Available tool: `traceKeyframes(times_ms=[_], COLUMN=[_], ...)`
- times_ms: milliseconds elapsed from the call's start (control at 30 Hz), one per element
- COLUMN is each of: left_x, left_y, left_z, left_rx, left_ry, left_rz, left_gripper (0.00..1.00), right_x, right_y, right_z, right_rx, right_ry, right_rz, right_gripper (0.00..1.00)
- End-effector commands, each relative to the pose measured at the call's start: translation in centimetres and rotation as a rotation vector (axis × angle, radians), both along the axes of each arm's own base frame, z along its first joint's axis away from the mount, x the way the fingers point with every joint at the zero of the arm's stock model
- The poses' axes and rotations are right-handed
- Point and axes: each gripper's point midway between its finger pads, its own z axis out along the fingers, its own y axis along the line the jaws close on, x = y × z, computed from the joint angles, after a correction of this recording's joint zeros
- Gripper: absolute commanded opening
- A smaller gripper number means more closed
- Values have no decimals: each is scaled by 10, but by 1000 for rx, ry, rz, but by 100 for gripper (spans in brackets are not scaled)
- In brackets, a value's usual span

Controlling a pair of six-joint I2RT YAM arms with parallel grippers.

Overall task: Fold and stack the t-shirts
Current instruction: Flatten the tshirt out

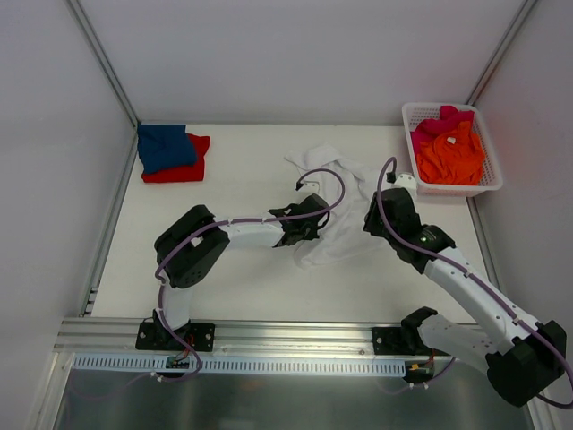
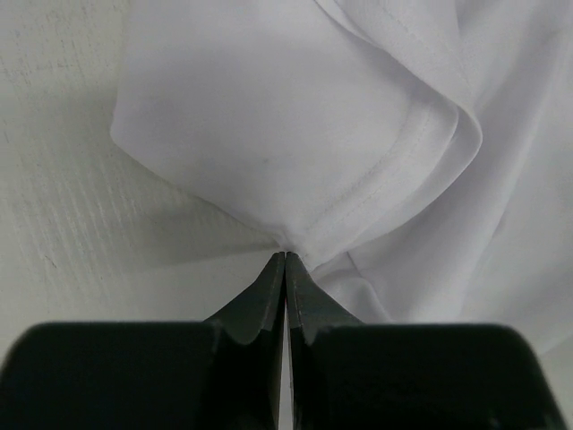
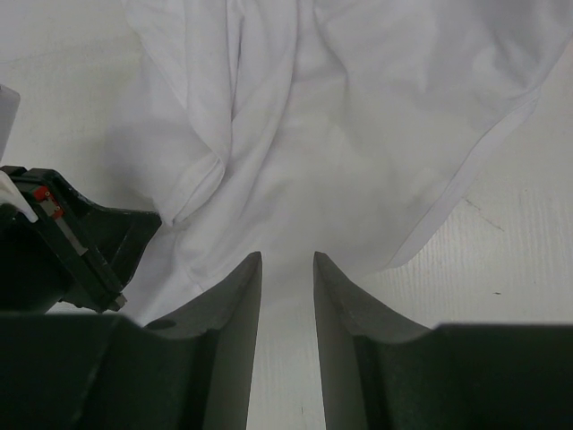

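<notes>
White walls close in a pale counter (image 1: 242, 278). At the upper left of the overhead view, a folded blue t-shirt (image 1: 166, 146) lies on top of a folded red t-shirt (image 1: 190, 168), whose edge shows along the bottom and right side.

Nearer the middle, the left arm reaches across to the lower left part of the white t-shirt (image 1: 345, 193), which lies crumpled and spread on the counter at centre frame. The left fingers (image 2: 273, 287) are pressed fully together, and in the wrist view a pinch of the white cloth, just beside a stitched hem, is caught at their tips and drawn to a point.

Right of that, the right arm comes in from the lower right. The right fingers (image 3: 249, 287) stand partly apart with a clear gap, their tips over the edge of the white cloth. They hold nothing that I can make out.

At the upper right, a white lattice basket (image 1: 491, 184) holds an orange t-shirt (image 1: 452, 157), with a pink t-shirt (image 1: 439, 121) bunched at its far end.
</notes>
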Motion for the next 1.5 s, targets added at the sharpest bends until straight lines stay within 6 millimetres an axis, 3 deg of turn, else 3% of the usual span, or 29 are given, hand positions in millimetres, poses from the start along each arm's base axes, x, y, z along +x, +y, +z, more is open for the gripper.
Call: traceKeyframes(times_ms=[0, 67, 367, 433, 533, 600, 900, 1300, 1467], left_x=[10, 11, 19, 21, 20, 23, 25, 28, 33], left_y=[11, 17, 94, 99, 89, 81, 40, 12, -6], left_z=[13, 20, 38, 38, 32, 31, 19, 45, 37], left_rx=[22, 18, 29, 20, 10, 3, -18, -56, -72], left_ry=[-41, -50, -79, -72, -42, -38, -3, -57, -34], left_rz=[32, 45, 199, 208, 176, 169, 98, 52, 30], left_gripper=[0, 0, 0, 0, 0, 13, 37, 41, 41], right_x=[-4, -8, -24, -25, -25, -25, -24, -21, -21], right_y=[6, 13, 31, 34, 37, 38, 40, 45, 46], right_z=[3, 0, -20, -22, -23, -23, -27, -32, -29], right_rx=[23, 28, 16, 18, 16, 17, 9, 4, 8], right_ry=[-20, -12, 32, 34, 36, 37, 47, 61, 56], right_rz=[11, 36, 104, 111, 116, 119, 126, 136, 139], right_gripper=[33, 33, 33, 33, 33, 33, 33, 33, 33])
